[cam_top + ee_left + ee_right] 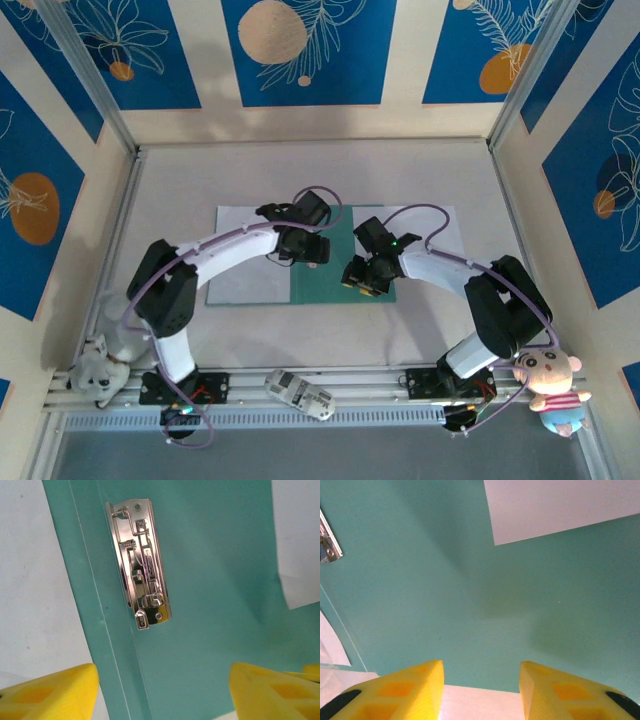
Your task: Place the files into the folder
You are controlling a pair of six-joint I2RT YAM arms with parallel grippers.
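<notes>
The right gripper [481, 690] hangs with its yellow fingers [410, 687] parted and nothing between them, over the near edge of the folder [445, 595]. A strip of bare table [480, 702] shows in the gap, and the teal cover starts just beyond the fingertips.

The left gripper [162, 690] is spread wide and empty over the folder's spine. The metal clip [142, 570] lies straight ahead of it, a little left of the gap.

From above, the folder [332, 285] lies open and flat at mid-table with both grippers over its right cover, the left gripper [312, 252] nearer the spine. One white sheet [245, 270] covers the left cover. Farther off, a second sheet [435, 225] lies partly on the right cover's far right corner.
</notes>
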